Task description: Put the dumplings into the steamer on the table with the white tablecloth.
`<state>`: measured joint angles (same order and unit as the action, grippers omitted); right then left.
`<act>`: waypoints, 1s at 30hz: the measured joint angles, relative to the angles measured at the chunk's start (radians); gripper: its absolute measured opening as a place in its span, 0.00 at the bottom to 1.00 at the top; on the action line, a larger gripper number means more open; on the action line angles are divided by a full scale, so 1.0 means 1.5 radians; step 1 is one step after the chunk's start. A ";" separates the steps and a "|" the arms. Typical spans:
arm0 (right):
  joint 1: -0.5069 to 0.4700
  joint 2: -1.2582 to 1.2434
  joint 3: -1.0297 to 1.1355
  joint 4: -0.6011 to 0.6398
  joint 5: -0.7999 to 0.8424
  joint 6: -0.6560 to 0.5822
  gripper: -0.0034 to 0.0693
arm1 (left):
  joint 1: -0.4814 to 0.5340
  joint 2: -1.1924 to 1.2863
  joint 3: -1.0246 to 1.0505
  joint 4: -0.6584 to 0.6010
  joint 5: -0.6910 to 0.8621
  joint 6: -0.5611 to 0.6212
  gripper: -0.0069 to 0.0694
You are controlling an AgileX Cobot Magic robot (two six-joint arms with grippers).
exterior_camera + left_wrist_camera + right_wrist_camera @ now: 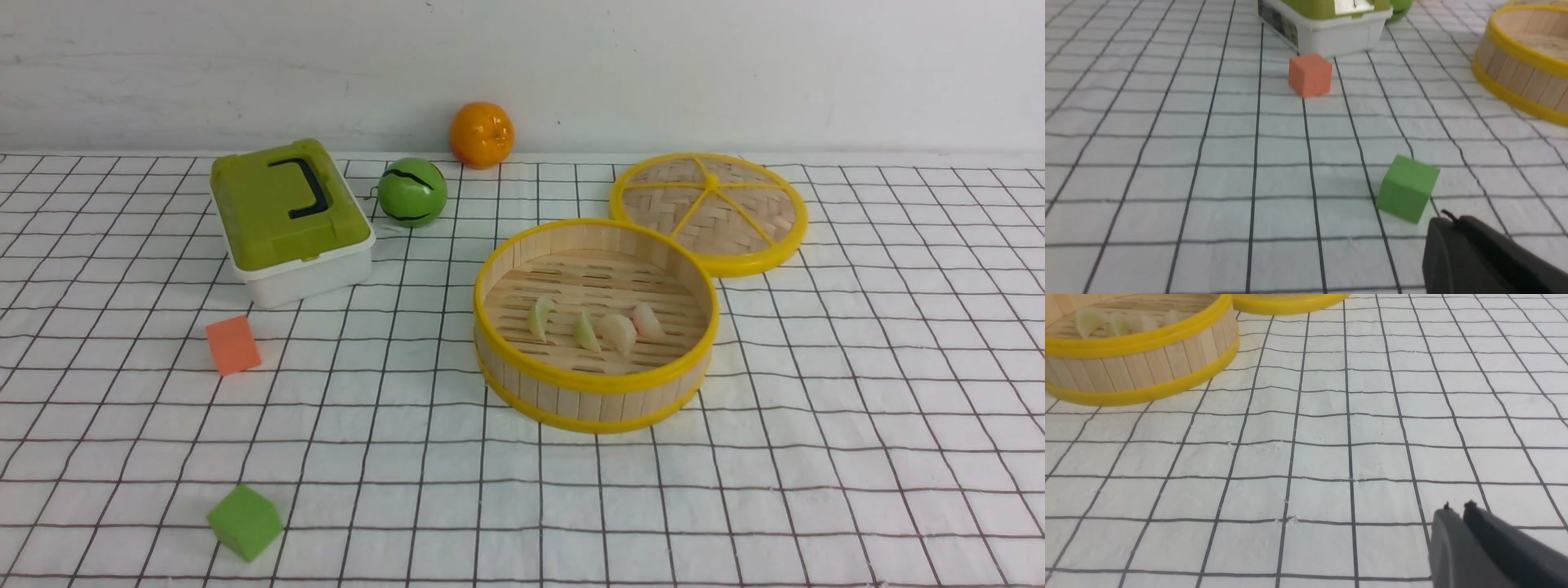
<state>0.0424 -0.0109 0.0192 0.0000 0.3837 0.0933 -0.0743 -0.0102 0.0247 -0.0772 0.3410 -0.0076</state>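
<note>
Both pincers clenched and empty, low over the white tablecloth (pixel 1310 457).

We see our right pincer (pixel 1457 510) with its tips pressed together, our left pincer (pixel 1447 218) also closed, above and short of the green cube (pixel 1406 188). Farther out, the steamer (pixel 596 384) stands on the counter (pixel 857 457), all four dumplings (pixel 600 327) lying in a row on its slatted floor, its lid (pixel 710 208) touching behind.
</note>
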 joint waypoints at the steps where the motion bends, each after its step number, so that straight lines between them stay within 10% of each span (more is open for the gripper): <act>1: 0.000 0.000 0.000 0.000 0.000 0.000 0.11 | 0.001 0.000 0.001 0.000 0.014 0.005 0.07; 30: 0.000 0.000 0.000 0.000 0.000 0.000 0.16 | 0.001 0.000 0.003 -0.001 0.036 0.010 0.07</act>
<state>0.0424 -0.0109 0.0192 0.0000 0.3837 0.0933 -0.0723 -0.0102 0.0297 -0.0791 0.3953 0.0077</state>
